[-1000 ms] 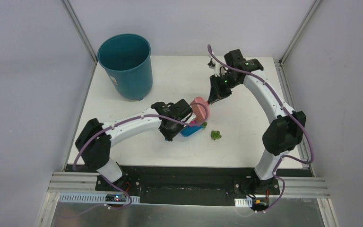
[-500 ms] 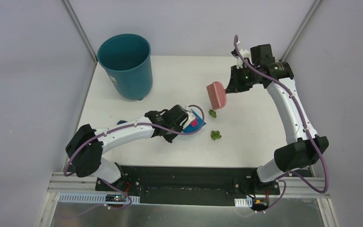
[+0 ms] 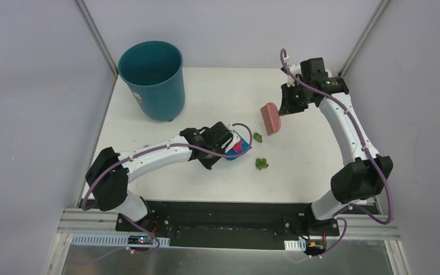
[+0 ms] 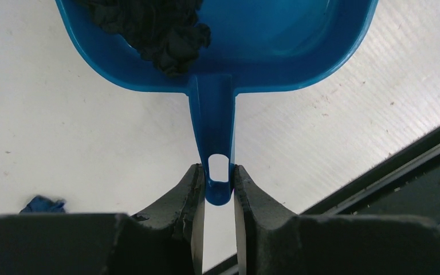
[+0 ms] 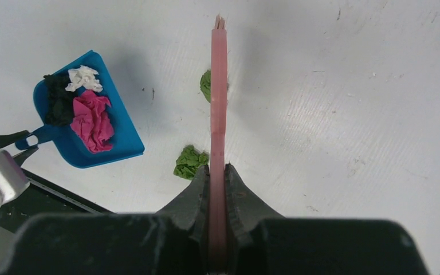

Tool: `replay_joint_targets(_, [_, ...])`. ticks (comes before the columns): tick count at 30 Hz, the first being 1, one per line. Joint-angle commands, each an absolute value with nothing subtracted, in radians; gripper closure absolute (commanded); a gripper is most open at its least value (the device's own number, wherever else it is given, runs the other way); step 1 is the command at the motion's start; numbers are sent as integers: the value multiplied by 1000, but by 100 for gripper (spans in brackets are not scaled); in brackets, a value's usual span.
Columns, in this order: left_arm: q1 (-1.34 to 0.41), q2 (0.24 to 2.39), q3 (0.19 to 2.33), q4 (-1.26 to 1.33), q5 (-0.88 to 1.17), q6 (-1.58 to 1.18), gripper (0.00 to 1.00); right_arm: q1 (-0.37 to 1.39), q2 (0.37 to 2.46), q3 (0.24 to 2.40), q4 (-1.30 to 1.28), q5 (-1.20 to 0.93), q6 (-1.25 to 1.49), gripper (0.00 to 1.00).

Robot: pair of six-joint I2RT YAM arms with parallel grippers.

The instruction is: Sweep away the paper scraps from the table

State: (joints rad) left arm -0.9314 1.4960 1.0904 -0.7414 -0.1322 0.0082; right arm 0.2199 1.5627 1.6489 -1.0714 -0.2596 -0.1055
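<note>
My left gripper (image 4: 218, 172) is shut on the handle tip of the blue dustpan (image 4: 275, 51), which is held above the table (image 3: 217, 97). Magenta (image 5: 93, 119), black (image 5: 59, 103) and white (image 5: 83, 77) paper scraps lie in the pan (image 3: 232, 154). My right gripper (image 5: 218, 169) is shut on the pink brush (image 5: 218, 86), held above the table right of the pan (image 3: 271, 118). Two green scraps (image 3: 258, 137) (image 3: 262, 164) lie on the table between brush and pan. A dark blue scrap (image 4: 43, 204) lies near the left fingers.
A teal round bin (image 3: 152, 77) stands at the table's back left corner. A black strip (image 3: 223, 209) runs along the near edge by the arm bases. Grey walls close in the back and sides.
The right arm has swung the brush away from the dustpan, to the right and back. The left arm has shifted the dustpan slightly; one green scrap now lies uncovered beside it.
</note>
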Motion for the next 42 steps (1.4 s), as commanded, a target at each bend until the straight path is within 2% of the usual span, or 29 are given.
replay_joint_targets(1, [-951,1586,1289,-968,-134,-12,100,213,1601,1654,-993,-215,-129,100])
replay_joint_targets(5, [-952,1685,1381,-1104,-202,-27,100,213,1633,1640,-953,-202,-125,100])
replay_joint_targets(10, [-951,1816,1455,-1151,-54,-18,100,231,1697,1650,-951,-137,-154,100])
replay_joint_targets(16, [-950,1952,1544,-1160,-20,-33,100,308,1745,1602,-915,-53,-182,100])
replay_joint_targets(20, [-951,2054,1632,-1171,-16,-35,100,364,1785,1582,-950,-173,-193,100])
replay_joint_targets(23, [-951,2094,1682,-1168,-24,-22,100,351,1805,1609,-1048,-406,-168,100])
replay_joint_targets(26, [-950,2105,1704,-1159,-34,-20,100,335,1782,1620,-1075,-500,-139,100])
replay_joint_targets(34, [-950,2032,1600,-1041,-95,-28,100,308,1683,1617,-1043,-396,-136,100])
replay_joint_targets(37, [-952,1943,1483,-914,-148,-39,100,285,1674,1612,-1037,-354,-143,100])
replay_joint_targets(42, [-964,1745,1233,-592,-193,-43,100,161,1680,1604,-1047,-437,-120,100])
